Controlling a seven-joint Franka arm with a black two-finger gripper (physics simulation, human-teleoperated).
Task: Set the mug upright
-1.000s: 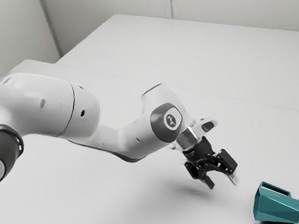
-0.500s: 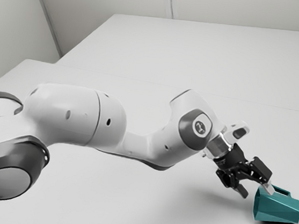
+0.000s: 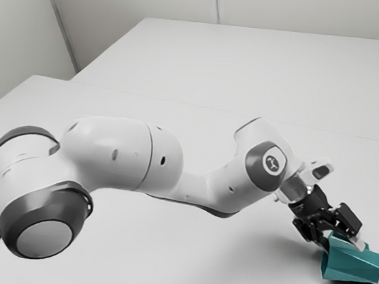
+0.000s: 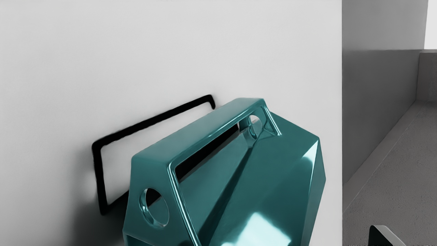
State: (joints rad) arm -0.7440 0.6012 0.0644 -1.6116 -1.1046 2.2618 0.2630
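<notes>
My arm is smooth white with rounded segments and a thin dark seam. A small black oval sits beside it. Dark grey covers the big joint around a paler round disc. Further out I see a round white badge with a dark emblem, a silvery collar, then my angular black hand, with one pale fingertip.

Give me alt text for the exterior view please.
A teal mug lies on its side on a white table, with an open black gripper right at it. The robot arm reaches in from the exterior view's left.
</notes>
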